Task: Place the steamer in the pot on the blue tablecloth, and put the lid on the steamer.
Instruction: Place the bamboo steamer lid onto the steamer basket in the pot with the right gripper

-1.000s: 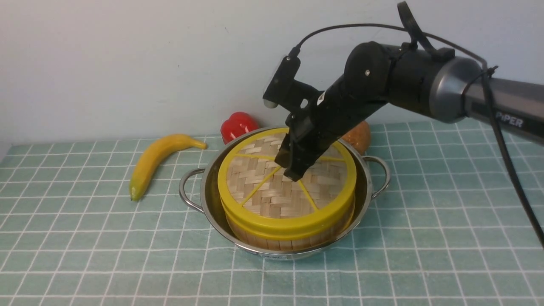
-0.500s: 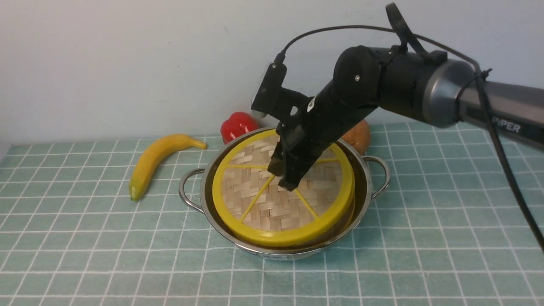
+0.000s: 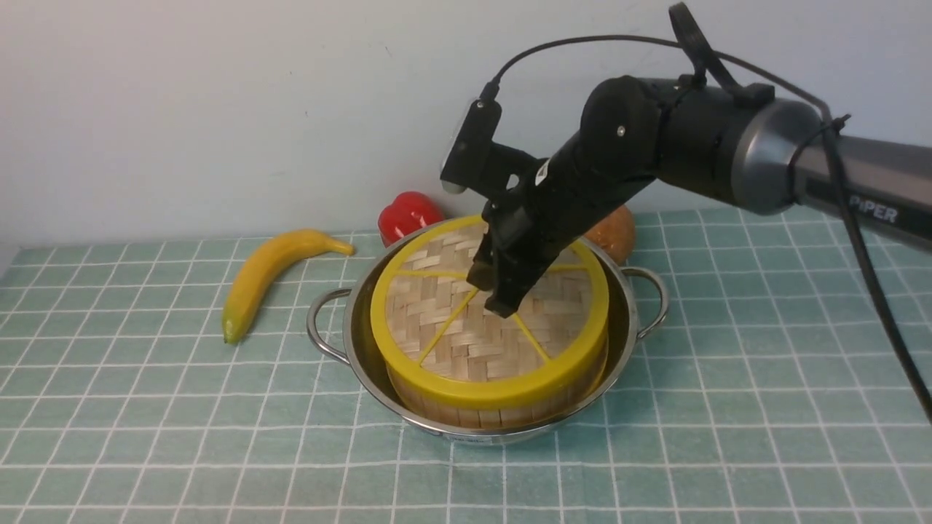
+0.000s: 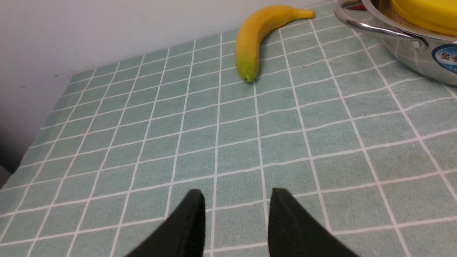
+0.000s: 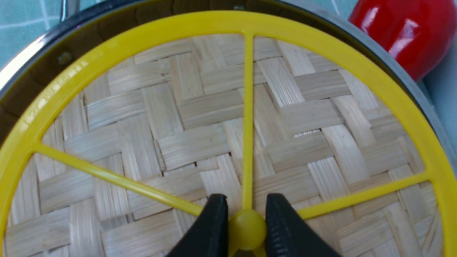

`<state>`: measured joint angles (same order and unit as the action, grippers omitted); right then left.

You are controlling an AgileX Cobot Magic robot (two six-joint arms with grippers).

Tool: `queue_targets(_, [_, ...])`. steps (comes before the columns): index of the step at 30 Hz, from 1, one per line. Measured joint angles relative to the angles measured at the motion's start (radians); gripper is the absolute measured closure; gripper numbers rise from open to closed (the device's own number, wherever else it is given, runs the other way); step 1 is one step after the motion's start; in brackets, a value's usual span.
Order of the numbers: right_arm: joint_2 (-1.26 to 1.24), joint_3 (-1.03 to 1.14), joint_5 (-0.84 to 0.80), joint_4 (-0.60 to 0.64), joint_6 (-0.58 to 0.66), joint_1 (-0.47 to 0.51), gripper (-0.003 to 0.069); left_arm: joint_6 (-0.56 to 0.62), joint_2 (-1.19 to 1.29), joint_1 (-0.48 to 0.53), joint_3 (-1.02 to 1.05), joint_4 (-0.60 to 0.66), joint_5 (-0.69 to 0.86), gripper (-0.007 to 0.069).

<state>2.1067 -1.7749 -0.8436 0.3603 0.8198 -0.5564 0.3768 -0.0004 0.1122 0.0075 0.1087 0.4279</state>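
Found the right arm reaching in from the right edge of the blue tablecloth [image 3: 728,400], forearm near level, wrist bent steeply down toward the middle. Saw the right gripper [image 3: 502,302] clamped on the small yellow centre knob [image 5: 247,228] of the lid [image 3: 466,335]. Noted the lid sitting on top of the steamer [image 3: 502,413], woven face up, rim and spokes yellow. Noted the steamer standing inside the pot [image 3: 628,320], toward the cloth's rear middle. Found the left gripper [image 4: 235,200] low over bare cloth, well apart from the pot, fingers spread, holding nothing.

Front wide, wrists close; all share pot [image 3: 622,320].
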Motion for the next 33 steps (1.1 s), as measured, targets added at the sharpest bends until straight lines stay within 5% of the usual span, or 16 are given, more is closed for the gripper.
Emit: queue_targets(33, [0.000, 0.000, -0.009, 0.090, 0.065, 0.047, 0.0509, 0.000, 0.000, 0.000, 0.000, 0.000, 0.000, 0.0382])
